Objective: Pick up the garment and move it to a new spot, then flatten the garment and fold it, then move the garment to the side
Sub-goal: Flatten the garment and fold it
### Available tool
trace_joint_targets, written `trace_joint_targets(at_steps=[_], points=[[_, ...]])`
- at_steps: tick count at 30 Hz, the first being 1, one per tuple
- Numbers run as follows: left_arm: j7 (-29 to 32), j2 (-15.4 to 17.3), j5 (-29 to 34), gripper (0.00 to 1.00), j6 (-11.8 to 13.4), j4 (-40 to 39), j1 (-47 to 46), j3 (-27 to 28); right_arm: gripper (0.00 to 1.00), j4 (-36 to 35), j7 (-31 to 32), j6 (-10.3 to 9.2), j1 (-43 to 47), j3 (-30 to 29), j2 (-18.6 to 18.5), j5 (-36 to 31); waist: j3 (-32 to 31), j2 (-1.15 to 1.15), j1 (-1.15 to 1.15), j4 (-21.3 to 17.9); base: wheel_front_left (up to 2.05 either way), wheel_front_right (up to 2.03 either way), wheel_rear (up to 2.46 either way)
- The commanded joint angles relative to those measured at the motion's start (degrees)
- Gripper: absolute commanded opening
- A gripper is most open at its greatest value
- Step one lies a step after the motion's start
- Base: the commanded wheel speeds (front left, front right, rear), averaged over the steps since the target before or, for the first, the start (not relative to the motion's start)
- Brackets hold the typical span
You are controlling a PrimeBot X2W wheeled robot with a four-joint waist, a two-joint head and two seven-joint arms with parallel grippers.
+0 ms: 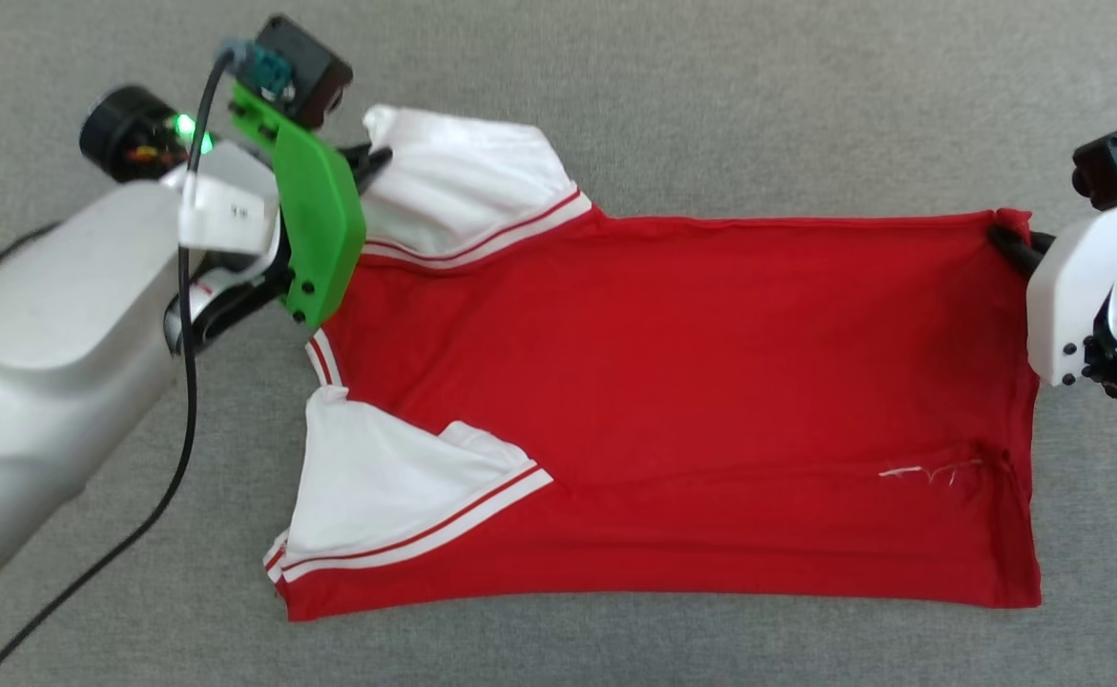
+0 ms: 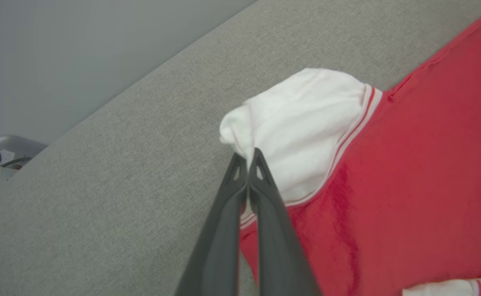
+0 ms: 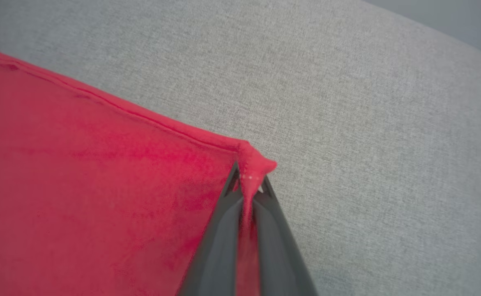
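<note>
Your left jaws are pressed together with almost no gap, and they have hold of the garment (image 1: 663,382) at the bunched edge of its far white sleeve (image 2: 302,123). In the left wrist view the two dark fingers (image 2: 224,230) meet right where that white cloth begins. The striped trim and the red body spread away just past the tips and to one side.

Your right jaws are also closed, pinching the far red hem corner (image 3: 256,164). A small nub of fabric sticks out just beyond the fingertips (image 3: 271,193), and a strip of red runs down between them.

The garment is spread over the grey fabric-covered tabletop (image 1: 711,95), stretched between the two pairs of jaws. Its far edge runs in a nearly straight line from one grip to the other. The rest of the cloth slopes down from both raised grips toward the robot, and only its near part rests on the table.

The second white sleeve (image 1: 377,487) lies folded over the red body, on the robot's side of the left jaws and well apart from them. A loose white thread (image 1: 930,472) sits near the hem, back from the right jaws. A green bracket (image 1: 315,229) on the left wrist overlaps the collar end.
</note>
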Motion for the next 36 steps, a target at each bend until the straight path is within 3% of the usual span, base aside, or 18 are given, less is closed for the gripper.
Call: trace_joint_targets(at_steps=[1, 6, 10, 21, 32, 33, 34, 35, 36], points=[[-1.1, 0.7, -0.9, 0.00, 0.2, -0.3, 2.0, 0.0, 0.00, -0.7, -2.2, -0.03, 1.4, -0.6, -0.1, -1.1, -4.5, 0.00, 0.00, -0.5, 0.00, 0.00, 0.00], [-3.7, 3.1, -1.2, 0.00, 1.9, -3.5, 7.8, -0.7, 0.00, -3.8, -6.2, -0.03, 7.7, -1.2, 0.1, -2.5, -8.4, 0.00, 0.00, -0.4, 0.00, 0.00, 0.00], [-5.8, 5.6, -2.3, 0.00, 4.8, -7.8, 13.7, -1.1, 0.00, -7.3, -7.8, -0.03, 14.1, -3.1, 0.1, -3.6, -10.9, 0.00, 0.00, 0.0, 0.00, 0.00, 0.00], [-8.6, 9.8, -4.6, 0.00, 11.5, -16.7, 28.9, -2.8, 0.00, -16.6, -4.9, -0.03, 31.4, -9.3, 1.7, -4.8, -13.1, 0.00, 0.00, 0.7, 0.00, 0.00, 0.00], [-10.8, 6.6, -6.4, 0.00, 11.0, -11.6, 37.0, -3.3, 0.03, -13.3, -2.6, -0.03, 37.2, -9.5, 5.0, -4.2, -11.7, 0.00, 0.00, 0.2, 0.00, 0.00, 0.00], [-11.4, 6.3, -6.0, 0.11, 11.3, -11.0, 37.0, -3.3, 0.49, -13.1, -2.9, -0.03, 37.0, -9.6, 5.3, -4.1, -11.8, 0.00, 0.00, 0.2, 0.00, 0.00, 0.00], [-12.2, 6.2, -5.7, 0.76, 11.6, -10.3, 37.1, -3.1, 1.00, -12.9, -3.4, -0.03, 36.8, -10.0, 5.6, -3.8, -12.2, 0.00, 0.00, 0.2, 0.00, 0.00, 0.00], [-13.1, 6.2, -5.5, 1.00, 12.0, -9.9, 37.2, -2.8, 1.00, -13.1, -3.8, -0.03, 36.7, -10.2, 5.6, -3.6, -12.4, 0.00, 0.00, 0.1, 0.00, 0.00, 0.00], [-14.3, 6.3, -5.0, 1.00, 12.5, -9.6, 37.3, -2.5, 1.00, -13.5, -4.1, -0.03, 36.6, -10.4, 5.5, -3.3, -12.8, 0.00, 0.00, 0.1, 0.00, 0.00, 0.00]])
